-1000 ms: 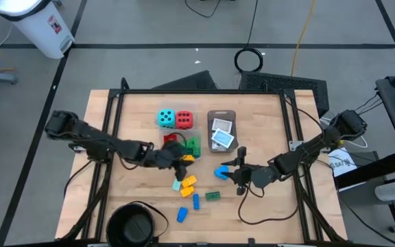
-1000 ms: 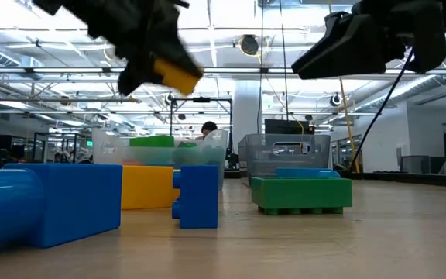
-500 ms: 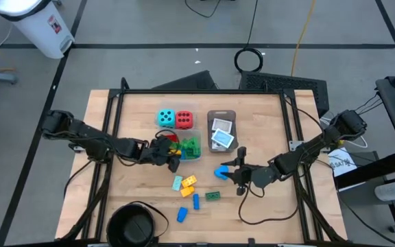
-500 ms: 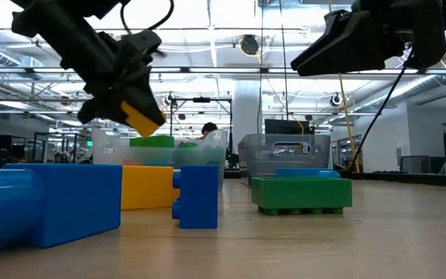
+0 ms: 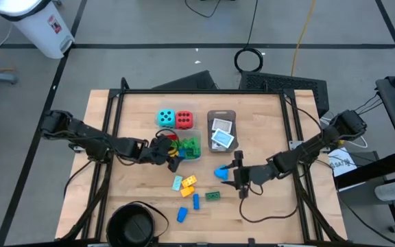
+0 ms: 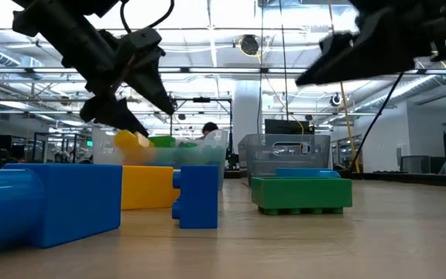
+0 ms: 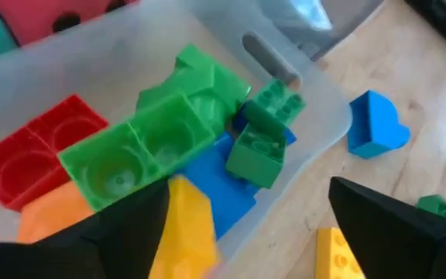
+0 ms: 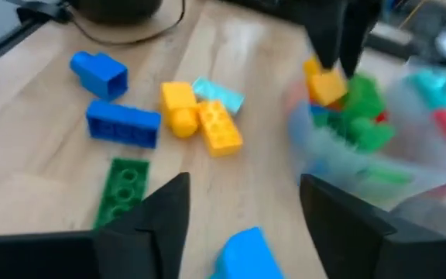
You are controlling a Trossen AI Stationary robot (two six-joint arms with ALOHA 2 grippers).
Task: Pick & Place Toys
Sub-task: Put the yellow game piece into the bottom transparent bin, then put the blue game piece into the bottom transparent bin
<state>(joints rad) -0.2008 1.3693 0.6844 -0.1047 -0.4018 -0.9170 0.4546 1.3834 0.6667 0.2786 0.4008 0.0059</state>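
Observation:
My left gripper hangs open over the clear tub of bricks. A yellow brick is just below its spread fingers at the tub's rim, blurred in the left wrist view and free of both fingers. My right gripper stands open above a blue brick that lies on the table, with a finger on each side of it and higher up, touching nothing. Teal and red dice sit behind the tub.
Loose bricks lie near the front: teal, yellow-orange, blue, blue and green. A clear tub holding cards stands at mid table. A round black bowl sits at the near edge.
My left gripper has carried the yellow brick left and down over the brick tub, then opened and let it go; the brick now sits below the fingers at the tub. My right gripper has rolled about its own line above the blue brick, which has stayed put.

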